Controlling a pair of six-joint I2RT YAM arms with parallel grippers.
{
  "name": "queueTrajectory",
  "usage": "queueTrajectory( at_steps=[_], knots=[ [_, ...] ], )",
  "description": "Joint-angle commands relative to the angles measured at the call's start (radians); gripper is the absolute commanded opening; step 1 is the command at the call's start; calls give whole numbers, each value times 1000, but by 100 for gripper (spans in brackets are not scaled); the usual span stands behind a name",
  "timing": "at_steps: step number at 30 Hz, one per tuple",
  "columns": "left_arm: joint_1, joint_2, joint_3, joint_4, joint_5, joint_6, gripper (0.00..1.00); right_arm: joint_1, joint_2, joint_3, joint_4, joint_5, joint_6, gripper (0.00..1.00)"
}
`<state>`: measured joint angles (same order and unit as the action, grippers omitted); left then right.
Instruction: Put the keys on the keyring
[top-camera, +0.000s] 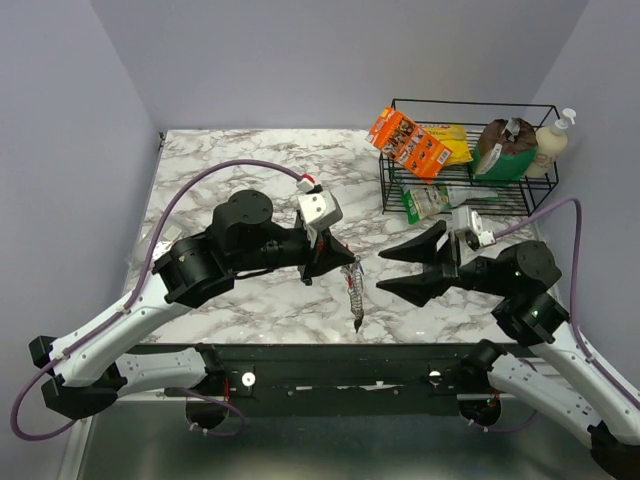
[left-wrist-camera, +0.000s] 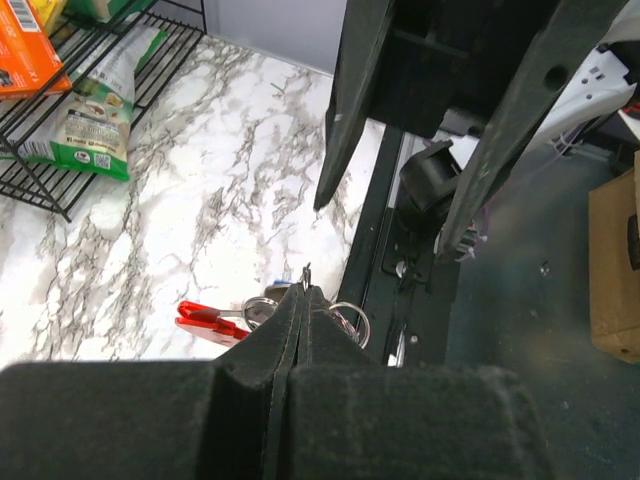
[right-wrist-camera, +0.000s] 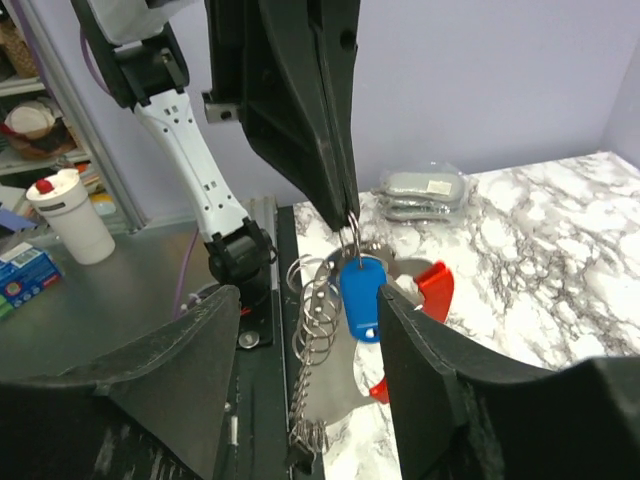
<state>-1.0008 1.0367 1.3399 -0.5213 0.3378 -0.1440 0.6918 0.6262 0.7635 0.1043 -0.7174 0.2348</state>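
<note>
My left gripper (top-camera: 343, 262) is shut on a small ring at the top of the keyring (top-camera: 355, 296) and holds it up, so it hangs near the table's front edge. In the right wrist view the keyring (right-wrist-camera: 316, 330) is a chain of silver rings with a red curved piece (right-wrist-camera: 436, 286) behind it. A blue-headed key (right-wrist-camera: 360, 297) hangs from the pinched ring. My right gripper (top-camera: 380, 272) is open and empty, its jaws facing the hanging bunch, still short of it, with the right finger (right-wrist-camera: 450, 380) close to the blue key. In the left wrist view the shut fingertips (left-wrist-camera: 303, 292) hide most of the bunch; the red piece (left-wrist-camera: 205, 318) shows.
A black wire rack (top-camera: 468, 102) stands at the back right with an orange box (top-camera: 408, 140), a green packet (top-camera: 435, 200) and a soap bottle (top-camera: 553, 140). Grey pouches (right-wrist-camera: 420, 188) lie on the marble. The black front rail (top-camera: 330, 365) runs below the hanging chain.
</note>
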Motion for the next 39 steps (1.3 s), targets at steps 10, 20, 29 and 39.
queueTrajectory(
  at_steps=[10, 20, 29, 39],
  knots=[
    [-4, 20, 30, -23, 44, 43, 0, 3, 78, 86, -49, 39, -45, 60],
    [-4, 0, 5, 38, 70, 21, 0, 3, 98, 77, -40, 3, -74, 44],
    [-4, 6, 7, 53, 78, 6, 0, 3, 115, 66, -32, -37, -63, 29],
    [-4, 9, 7, 66, 93, -12, 0, 3, 113, 54, -14, -39, -51, 8]
  ],
)
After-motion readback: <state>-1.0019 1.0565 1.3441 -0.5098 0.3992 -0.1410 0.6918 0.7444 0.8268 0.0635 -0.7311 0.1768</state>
